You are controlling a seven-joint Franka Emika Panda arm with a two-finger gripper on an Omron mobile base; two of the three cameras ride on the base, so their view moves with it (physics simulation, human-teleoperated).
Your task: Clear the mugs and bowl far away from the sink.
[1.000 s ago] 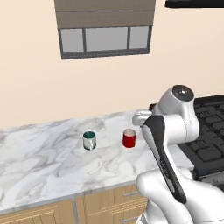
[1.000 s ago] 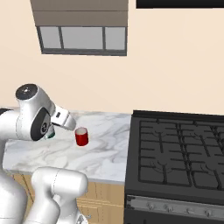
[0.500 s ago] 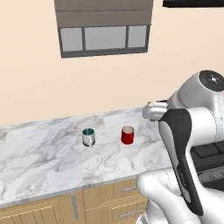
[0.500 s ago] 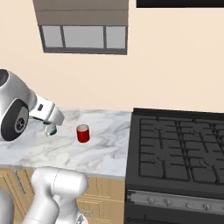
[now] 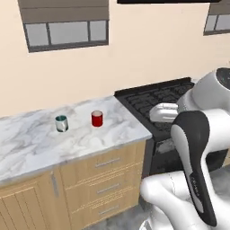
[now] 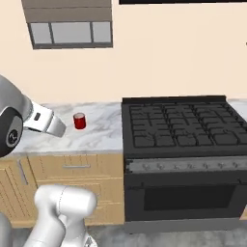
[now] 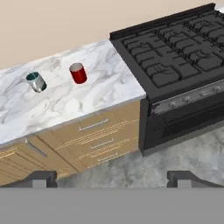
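Observation:
A glossy red mug stands upright on the marble counter, near its stove end. To its left stands a silvery mug with a teal inside, a short gap away. My gripper is open with nothing between its fingers. It hangs well back from the counter, out over the floor, and looks down at both mugs from a distance. The bowl and the sink are out of view.
A black gas stove with an oven front adjoins the counter's right end. Wooden drawers run below the counter. A window sits in the wall above. Grey floor lies in front.
The whole picture has shifted: the base has backed away and moved right, bringing the stove and cabinet fronts into view. Both mugs stay put on the counter. The hand is farther from them.

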